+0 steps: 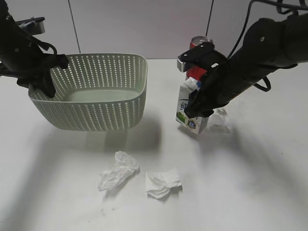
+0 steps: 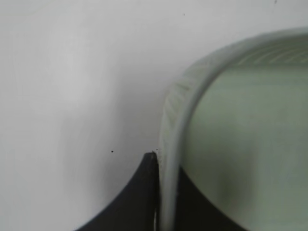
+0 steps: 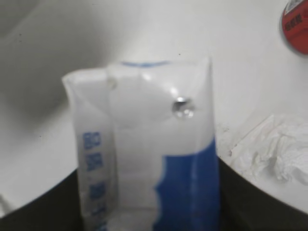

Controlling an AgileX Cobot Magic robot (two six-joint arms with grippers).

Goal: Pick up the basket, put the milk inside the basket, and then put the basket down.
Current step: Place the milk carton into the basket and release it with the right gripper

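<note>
While the left gripper (image 1: 42, 79) clamps the left end rim of the pale sage-green plastic basket with perforated lattice walls (image 1: 103, 91), the basket hangs tilted above the white table (image 1: 250, 183), its left end higher and a shadow cast beneath it. In the left wrist view the basket rim (image 2: 178, 120) passes between the dark jaws, which are closed on it; the basket interior shows nothing inside.

The right gripper (image 1: 198, 98) is closed around the small white gable-top milk carton with blue Chinese characters and a green-blue picture at its base (image 1: 188, 113). In the exterior view the carton stands near upright at the right of the basket, well apart from it, with its base at or just above the table; contact with the surface cannot be confirmed. The right wrist view shows the carton (image 3: 154, 159) held between the dark jaws on either side, white and blue panels facing the camera.

A red can (image 1: 198, 57) stands just behind the carton, partly hidden by the right arm. A crumpled white tissue (image 1: 219, 120) lies just right of the carton. Two further crumpled white pieces lie on the near table: one at the left (image 1: 118, 171), one at the right (image 1: 162, 183), near each other but apart.
</note>
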